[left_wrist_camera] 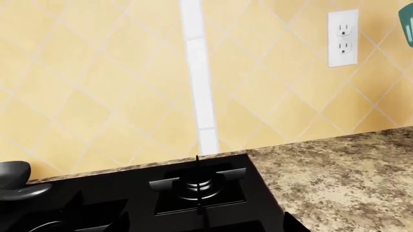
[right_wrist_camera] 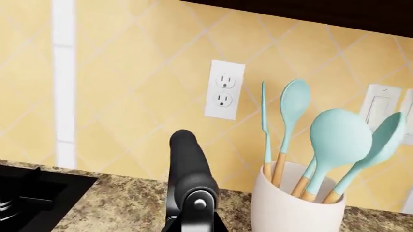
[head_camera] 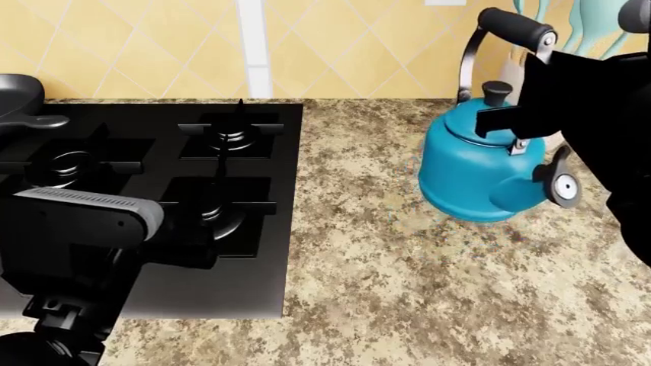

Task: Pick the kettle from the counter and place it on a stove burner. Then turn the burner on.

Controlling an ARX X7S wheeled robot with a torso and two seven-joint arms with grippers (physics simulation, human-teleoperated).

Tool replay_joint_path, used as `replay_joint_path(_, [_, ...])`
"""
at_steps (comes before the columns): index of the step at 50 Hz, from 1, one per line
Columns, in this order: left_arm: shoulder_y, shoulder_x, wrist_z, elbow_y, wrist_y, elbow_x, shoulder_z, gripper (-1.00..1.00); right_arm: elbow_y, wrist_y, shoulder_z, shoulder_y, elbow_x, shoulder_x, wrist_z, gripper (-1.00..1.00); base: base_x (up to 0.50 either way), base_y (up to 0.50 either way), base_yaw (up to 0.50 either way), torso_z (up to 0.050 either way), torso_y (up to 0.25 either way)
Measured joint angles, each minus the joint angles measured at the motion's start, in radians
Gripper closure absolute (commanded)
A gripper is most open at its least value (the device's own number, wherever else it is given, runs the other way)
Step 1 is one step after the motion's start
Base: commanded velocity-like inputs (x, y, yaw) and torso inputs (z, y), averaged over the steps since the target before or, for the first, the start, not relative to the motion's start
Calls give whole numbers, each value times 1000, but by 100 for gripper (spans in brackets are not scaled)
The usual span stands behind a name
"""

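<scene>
The teal-blue kettle is over the counter at the right; I cannot tell whether it rests on the stone. My right gripper is shut on the right side of its arched handle. The handle's black top rises straight ahead in the right wrist view, with the jaws tight against it at both sides. My left gripper hangs open over the black hob, with nothing between its fingers. It faces the small stove burner at the hob's back right.
A wider burner sits in front of the small one. A dark pan stands at the hob's back left. A white utensil jar with teal spoons stands by the wall behind the kettle. A wall socket is beside it.
</scene>
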Motion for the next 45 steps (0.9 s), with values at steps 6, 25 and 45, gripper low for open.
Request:
replay_joint_path(6, [1, -3, -2, 0, 5, -2, 2, -100, -1, -1, 2, 3, -16, 2, 4, 100, 0, 208, 0, 0, 0])
replay_joint_path(25, [6, -11, -7, -5, 33, 14, 11, -100, -3, -14, 0, 4, -48, -10, -5, 100, 0, 302, 0, 0, 1])
replay_joint_path(45, [9, -19, -10, -11, 50, 18, 21, -100, 2, -13, -6, 7, -63, -16, -18, 100, 0, 330, 0, 1, 1])
